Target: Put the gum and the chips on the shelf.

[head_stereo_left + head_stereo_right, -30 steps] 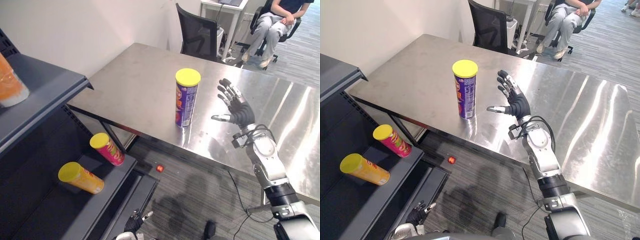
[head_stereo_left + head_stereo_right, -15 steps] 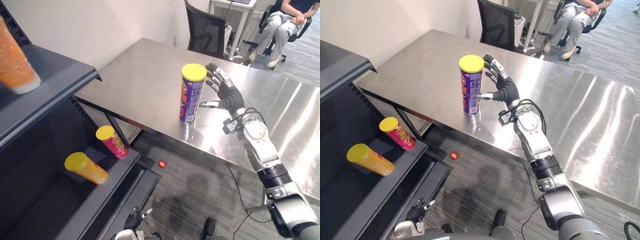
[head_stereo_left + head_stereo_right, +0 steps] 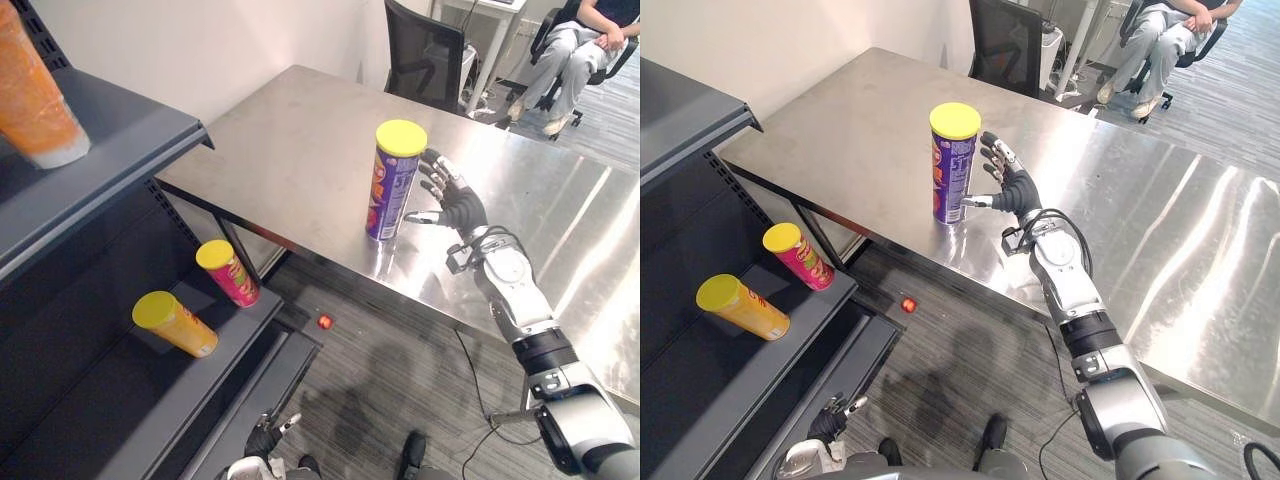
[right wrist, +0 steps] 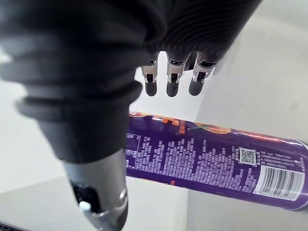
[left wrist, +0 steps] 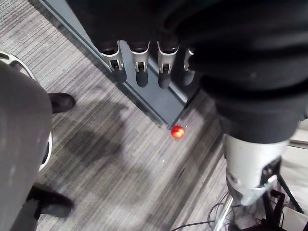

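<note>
A tall purple chips can (image 3: 394,185) with a yellow lid stands upright near the front edge of the steel table (image 3: 290,140). My right hand (image 3: 459,207) is open just right of the can, fingers spread and straight, thumb tip reaching the can's side. In the right wrist view the can (image 4: 211,163) lies just past the straight fingers (image 4: 173,83), which are not curled round it. My left hand (image 3: 266,438) hangs low by the floor, its fingers (image 5: 139,67) relaxed and holding nothing.
A dark shelf unit (image 3: 110,150) stands at the left. A yellow can (image 3: 176,324) and a pink can (image 3: 229,273) stand on its lower shelf, and an orange object (image 3: 35,100) sits on top. A small red ball (image 3: 324,321) lies on the floor. Beyond the table are a black chair (image 3: 428,62) and a seated person (image 3: 580,35).
My right hand has moved left across the table, from well apart from the purple can to right beside it. The camera view has shifted too. The can has not moved.
</note>
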Available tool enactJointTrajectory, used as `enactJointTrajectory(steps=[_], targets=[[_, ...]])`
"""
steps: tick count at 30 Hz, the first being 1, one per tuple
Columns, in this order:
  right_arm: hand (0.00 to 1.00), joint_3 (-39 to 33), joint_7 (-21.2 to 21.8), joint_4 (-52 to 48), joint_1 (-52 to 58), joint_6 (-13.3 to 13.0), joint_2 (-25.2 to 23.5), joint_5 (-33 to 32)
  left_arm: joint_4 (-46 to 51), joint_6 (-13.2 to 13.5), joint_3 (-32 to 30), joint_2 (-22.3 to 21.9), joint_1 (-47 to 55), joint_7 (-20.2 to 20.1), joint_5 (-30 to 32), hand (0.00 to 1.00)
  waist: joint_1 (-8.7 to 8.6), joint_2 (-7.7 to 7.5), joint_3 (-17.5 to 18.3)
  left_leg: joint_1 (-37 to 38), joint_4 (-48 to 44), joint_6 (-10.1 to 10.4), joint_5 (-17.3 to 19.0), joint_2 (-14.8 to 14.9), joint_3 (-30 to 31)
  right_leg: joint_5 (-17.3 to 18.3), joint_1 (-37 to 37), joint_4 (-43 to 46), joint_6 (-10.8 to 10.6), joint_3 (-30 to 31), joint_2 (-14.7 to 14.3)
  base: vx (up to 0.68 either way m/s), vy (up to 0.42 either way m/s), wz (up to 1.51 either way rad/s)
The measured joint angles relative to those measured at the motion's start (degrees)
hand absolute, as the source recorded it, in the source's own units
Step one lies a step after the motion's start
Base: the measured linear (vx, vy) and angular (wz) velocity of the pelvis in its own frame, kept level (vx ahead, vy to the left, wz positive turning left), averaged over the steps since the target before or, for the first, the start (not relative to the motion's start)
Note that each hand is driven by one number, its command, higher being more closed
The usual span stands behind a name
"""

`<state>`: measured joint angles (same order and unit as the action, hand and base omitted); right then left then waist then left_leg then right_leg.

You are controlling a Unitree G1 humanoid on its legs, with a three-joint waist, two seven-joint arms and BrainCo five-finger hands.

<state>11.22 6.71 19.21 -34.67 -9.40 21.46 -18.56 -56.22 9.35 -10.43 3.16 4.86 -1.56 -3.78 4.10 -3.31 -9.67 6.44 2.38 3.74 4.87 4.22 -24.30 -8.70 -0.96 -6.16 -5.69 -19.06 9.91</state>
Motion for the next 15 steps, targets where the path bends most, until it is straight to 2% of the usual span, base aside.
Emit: enactJointTrajectory(steps=[15], targets=[[0.0, -0.1, 0.1, 4.0, -4.5, 1.3, 0.0, -4.6, 1.0, 0.0, 0.6, 0.0, 0.0, 0.2, -0.4, 0.0, 0.84, -0.06, -1.0, 0.0, 0.5, -0.1, 0.0, -0.5, 0.2, 0.0, -0.1, 0.0, 0.0, -0.4, 0.1, 0.0, 0.0, 0.0]])
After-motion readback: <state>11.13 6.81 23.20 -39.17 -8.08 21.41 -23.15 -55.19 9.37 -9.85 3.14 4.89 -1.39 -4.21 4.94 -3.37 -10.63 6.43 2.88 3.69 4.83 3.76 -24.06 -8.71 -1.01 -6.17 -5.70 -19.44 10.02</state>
